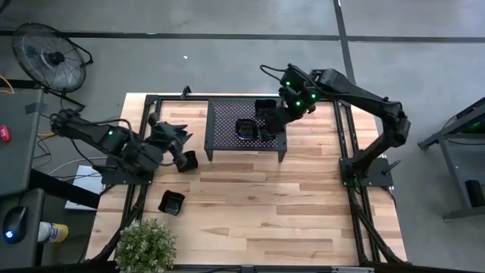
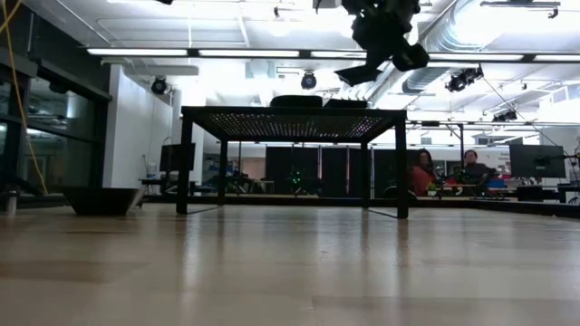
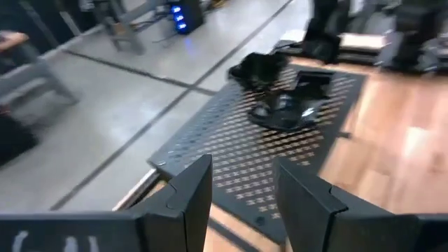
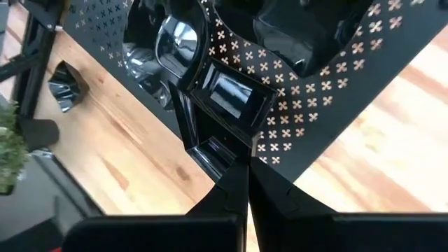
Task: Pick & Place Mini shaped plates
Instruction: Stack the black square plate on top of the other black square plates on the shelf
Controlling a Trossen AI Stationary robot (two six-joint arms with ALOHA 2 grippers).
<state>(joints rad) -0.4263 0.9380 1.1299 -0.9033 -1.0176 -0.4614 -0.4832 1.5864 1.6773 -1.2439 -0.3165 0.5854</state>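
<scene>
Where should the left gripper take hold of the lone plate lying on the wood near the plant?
Take it by its raised rim, from straight above. The lone plate seems to lie flat with its open side up, too low to pinch from the side. Put one finger of the left gripper inside a straight wall and one outside.

We hold our right gripper [image 4: 241,183] clamped shut near the worktop's far edge; our left gripper [image 3: 245,192] hangs parted by its left edge.
</scene>
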